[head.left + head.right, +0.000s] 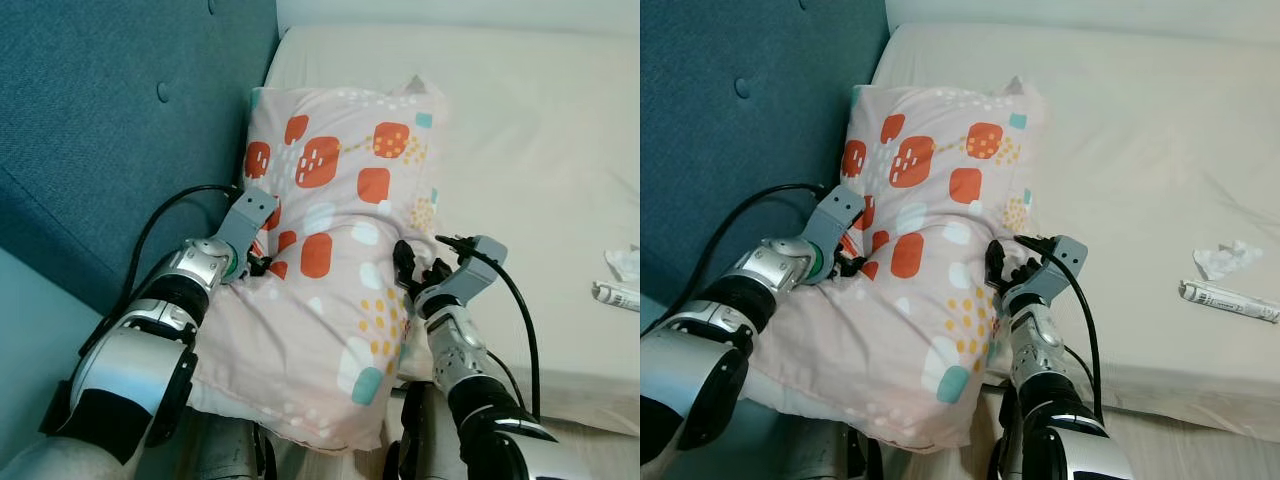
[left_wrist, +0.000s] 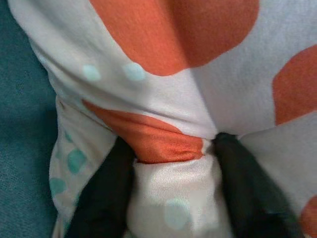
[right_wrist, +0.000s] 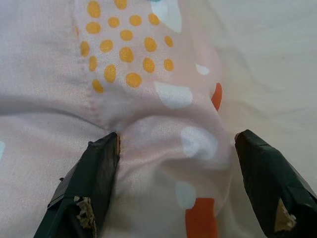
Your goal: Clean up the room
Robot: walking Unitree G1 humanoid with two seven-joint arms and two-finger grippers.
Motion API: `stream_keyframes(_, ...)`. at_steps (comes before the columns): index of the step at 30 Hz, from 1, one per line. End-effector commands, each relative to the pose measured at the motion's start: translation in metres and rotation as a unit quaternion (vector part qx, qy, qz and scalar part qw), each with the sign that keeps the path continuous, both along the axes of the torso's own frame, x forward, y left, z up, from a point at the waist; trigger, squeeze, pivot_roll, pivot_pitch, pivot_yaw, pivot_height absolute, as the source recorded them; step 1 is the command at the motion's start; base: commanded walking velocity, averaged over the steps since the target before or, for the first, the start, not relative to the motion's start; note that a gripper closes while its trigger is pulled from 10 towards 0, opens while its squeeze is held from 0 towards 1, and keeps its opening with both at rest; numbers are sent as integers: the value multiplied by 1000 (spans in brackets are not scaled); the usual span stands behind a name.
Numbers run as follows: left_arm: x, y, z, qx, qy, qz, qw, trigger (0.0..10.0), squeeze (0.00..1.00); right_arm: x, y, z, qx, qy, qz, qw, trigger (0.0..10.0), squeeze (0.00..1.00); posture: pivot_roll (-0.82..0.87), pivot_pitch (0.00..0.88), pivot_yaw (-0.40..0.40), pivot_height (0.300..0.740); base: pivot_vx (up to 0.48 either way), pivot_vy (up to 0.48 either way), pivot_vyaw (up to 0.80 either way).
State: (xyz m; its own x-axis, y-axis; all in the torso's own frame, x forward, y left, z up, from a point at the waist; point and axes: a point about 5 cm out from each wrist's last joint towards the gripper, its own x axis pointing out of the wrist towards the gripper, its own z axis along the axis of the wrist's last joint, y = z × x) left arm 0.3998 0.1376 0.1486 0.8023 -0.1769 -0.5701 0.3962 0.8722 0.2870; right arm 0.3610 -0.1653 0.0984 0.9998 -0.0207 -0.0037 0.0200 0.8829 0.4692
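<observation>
A pale pink pillow (image 1: 340, 200) with orange, teal and yellow patches lies at the bed's near left corner, its lower end hanging over the edge toward me. My left gripper (image 1: 262, 262) is at the pillow's left side. In the left wrist view its fingers (image 2: 104, 193) stand apart, with a fold of the cover between them. My right gripper (image 1: 412, 268) presses against the pillow's right edge. Its two fingers (image 3: 94, 178) stand wide apart and open, with the cloth bulging between them.
The cream mattress (image 1: 530, 130) stretches away to the right. A teal padded headboard (image 1: 100, 120) rises along the left. A crumpled tissue (image 1: 1225, 258) and a white tube (image 1: 1230, 298) lie on the bed at far right.
</observation>
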Motion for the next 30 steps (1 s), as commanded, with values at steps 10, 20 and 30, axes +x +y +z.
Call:
stream_keyframes(10, -8, -9, -16, -51, 49, 0, 998, 0, 0, -6, 1, -12, 0, 25, 1, 1000, 10000, 0, 206, 197, 106, 582, 0, 0, 0)
stream_keyframes(20, -4, 3, -3, -66, 43, -10, 997, 0, 0, -6, -2, -12, 1, 25, -6, 1000, 10000, 0, 217, 190, 108, 582, 0, 0, 0)
stream_keyframes(30, -8, 16, -8, -47, 57, -35, 997, 0, 0, -3, -2, -9, 4, 23, -8, 1000, 10000, 0, 226, 174, 108, 582, 0, 0, 0)
